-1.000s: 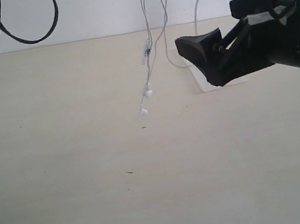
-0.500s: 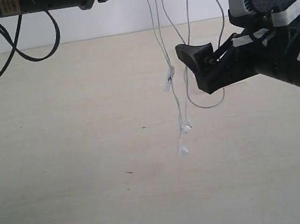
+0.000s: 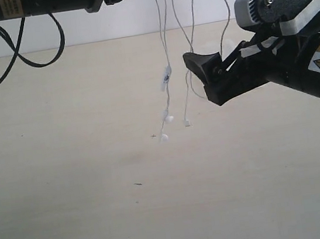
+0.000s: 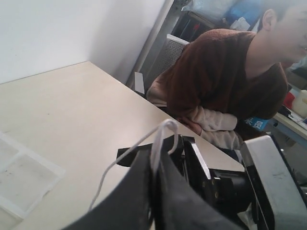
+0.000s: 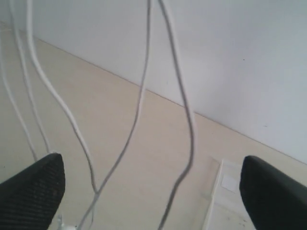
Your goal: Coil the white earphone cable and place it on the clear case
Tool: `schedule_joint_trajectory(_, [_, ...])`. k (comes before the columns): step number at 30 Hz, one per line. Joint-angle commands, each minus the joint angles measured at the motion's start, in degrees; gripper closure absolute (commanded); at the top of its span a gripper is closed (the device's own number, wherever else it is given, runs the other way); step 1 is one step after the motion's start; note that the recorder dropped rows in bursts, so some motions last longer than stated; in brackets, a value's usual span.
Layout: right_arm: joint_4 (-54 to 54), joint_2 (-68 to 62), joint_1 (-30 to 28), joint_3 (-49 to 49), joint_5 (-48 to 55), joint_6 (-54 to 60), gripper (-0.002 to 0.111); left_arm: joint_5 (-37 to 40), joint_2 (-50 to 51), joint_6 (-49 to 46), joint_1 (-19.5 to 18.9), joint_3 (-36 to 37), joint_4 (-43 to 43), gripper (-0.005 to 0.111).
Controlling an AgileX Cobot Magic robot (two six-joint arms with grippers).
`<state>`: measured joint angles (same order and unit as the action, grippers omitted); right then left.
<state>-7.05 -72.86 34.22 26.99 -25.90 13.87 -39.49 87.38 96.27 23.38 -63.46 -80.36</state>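
My left gripper (image 4: 157,165) pinches one thin white cable (image 3: 168,77), two earbuds (image 3: 169,118) dangling; right gripper (image 5: 153,179) gapes empty; one case (image 4: 19,177).

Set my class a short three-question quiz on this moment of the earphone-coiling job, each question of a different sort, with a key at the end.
1. True or false: the left claw is shut on the white earphone cable.
2. Fill the gap: the right claw stands ____, with cable strands hanging between its fingers.
3. Choose one. The earbuds are: A) pinched in the right claw; B) dangling free above the table; C) lying in a coiled heap.

Key: 1 true; 2 open; 3 B.
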Motion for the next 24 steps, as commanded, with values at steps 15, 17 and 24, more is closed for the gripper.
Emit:
schedule_joint_trajectory(15, [15.1,0.5,-0.2,-0.2,-0.1,-17.6,0.015,-0.5,0.3,-0.1,-0.2,-2.8,1.6,0.107])
schedule_joint_trajectory(17, [20.2,0.4,-0.2,-0.2,-0.8,-20.0,0.015,-0.2,0.7,-0.1,-0.2,-3.1,1.5,0.107])
schedule_joint_trajectory(24, [22.4,-3.1,-0.2,-0.2,-4.1,-21.1,0.015,-0.1,2.0,-0.1,-0.2,-3.1,1.7,0.107])
